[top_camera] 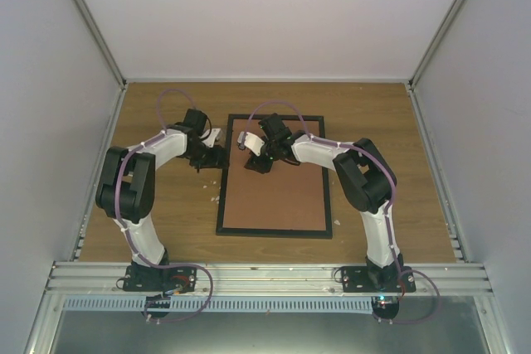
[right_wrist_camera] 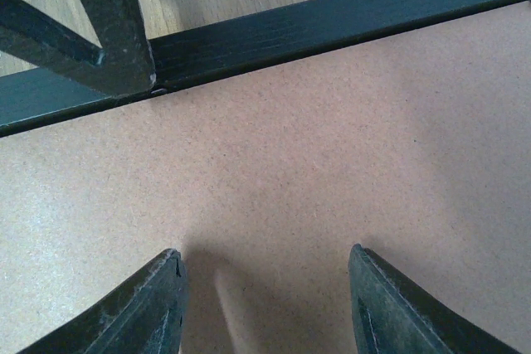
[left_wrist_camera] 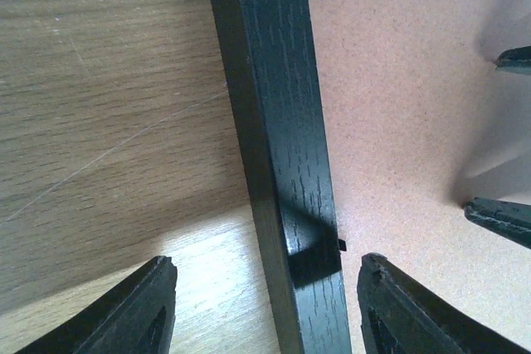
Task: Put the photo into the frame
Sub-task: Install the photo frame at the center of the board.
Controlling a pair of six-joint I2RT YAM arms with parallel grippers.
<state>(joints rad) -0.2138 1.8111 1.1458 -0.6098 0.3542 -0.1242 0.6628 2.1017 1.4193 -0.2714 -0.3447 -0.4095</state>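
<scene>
A thin black rectangular picture frame (top_camera: 274, 233) lies flat in the middle of the wood-grain table (top_camera: 415, 188), its long sides running away from the arm bases. A brown fibreboard backing panel (top_camera: 278, 192) fills it from rail to rail.

The left gripper (left_wrist_camera: 267, 263) straddles the frame's left rail near its middle. Its fingers stand apart, one over the bare table and one over the panel, with a gap on each side of the rail (nothing is clamped). Between them, a small black tab (left_wrist_camera: 341, 244) juts from the rail's inner edge onto the panel.

The right gripper (right_wrist_camera: 265, 253) hangs low over the far part of the panel, just inside that same rail. Its fingers are spread too, with only board between them. The two tools are close together.

Bare wood runs all round the frame, in broad strips left and right and narrower ones at the far and near ends. White walls close in three sides, and an aluminium rail (top_camera: 274, 275) edges the near side.
</scene>
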